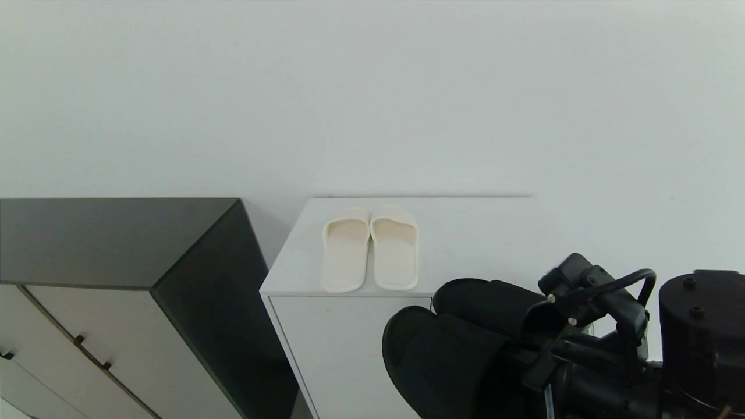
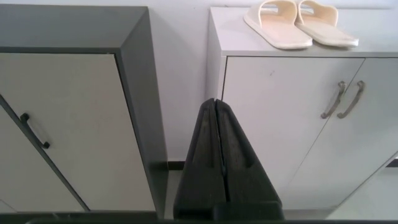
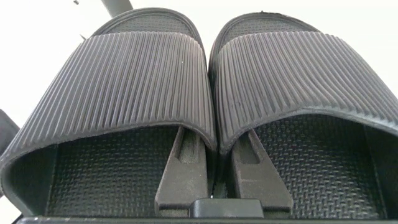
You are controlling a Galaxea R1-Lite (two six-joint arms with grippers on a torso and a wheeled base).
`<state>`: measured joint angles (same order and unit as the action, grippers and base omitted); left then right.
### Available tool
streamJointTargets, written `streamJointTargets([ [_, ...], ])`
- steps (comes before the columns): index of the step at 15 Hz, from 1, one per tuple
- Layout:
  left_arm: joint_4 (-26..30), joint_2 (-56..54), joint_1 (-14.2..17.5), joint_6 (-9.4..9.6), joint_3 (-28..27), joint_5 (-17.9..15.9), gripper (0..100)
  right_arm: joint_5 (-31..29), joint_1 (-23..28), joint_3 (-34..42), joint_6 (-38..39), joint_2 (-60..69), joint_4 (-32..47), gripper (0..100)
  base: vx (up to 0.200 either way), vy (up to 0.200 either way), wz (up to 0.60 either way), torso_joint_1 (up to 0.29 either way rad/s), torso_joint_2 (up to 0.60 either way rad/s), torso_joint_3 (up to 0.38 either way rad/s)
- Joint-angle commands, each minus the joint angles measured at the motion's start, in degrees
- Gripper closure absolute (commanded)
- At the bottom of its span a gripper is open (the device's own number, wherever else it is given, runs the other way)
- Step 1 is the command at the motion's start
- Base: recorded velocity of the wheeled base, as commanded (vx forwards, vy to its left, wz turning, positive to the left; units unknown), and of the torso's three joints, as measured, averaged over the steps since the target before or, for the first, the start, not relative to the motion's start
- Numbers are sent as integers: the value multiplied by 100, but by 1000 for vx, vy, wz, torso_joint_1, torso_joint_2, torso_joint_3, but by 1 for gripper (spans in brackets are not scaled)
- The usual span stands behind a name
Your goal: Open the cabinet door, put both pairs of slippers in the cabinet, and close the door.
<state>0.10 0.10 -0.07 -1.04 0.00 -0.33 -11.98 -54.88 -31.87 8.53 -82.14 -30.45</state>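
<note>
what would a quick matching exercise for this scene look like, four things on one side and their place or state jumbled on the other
Things
1. cream slippers
2. black slippers
3. left gripper
4. white cabinet

Place or state
A. clamped in the right gripper
B. shut on nothing
C. lying on top of the white cabinet
D. both doors closed

Pairs: 1-C, 2-A, 3-B, 4-D
</note>
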Motion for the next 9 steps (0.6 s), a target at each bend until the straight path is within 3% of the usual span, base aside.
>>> streamJointTargets([
  [1, -1, 8, -1, -2, 0, -2, 100, 65, -31, 31, -1, 40, -5, 100, 0, 0, 0, 0, 0, 0],
  [2, -1, 8, 7, -2, 0, -2, 100, 73, -58, 84, -10, 58, -13, 100, 0, 0, 0, 0, 0, 0],
  [8, -1, 8, -1, -2, 0, -2, 100, 108, -102, 154, -10, 49, -31, 100, 0, -200, 0, 3, 2, 3],
  [9, -1, 8, -1, -2, 0, -2, 100, 196, -102, 172, -18, 67, -31, 100, 0, 0, 0, 0, 0, 0],
])
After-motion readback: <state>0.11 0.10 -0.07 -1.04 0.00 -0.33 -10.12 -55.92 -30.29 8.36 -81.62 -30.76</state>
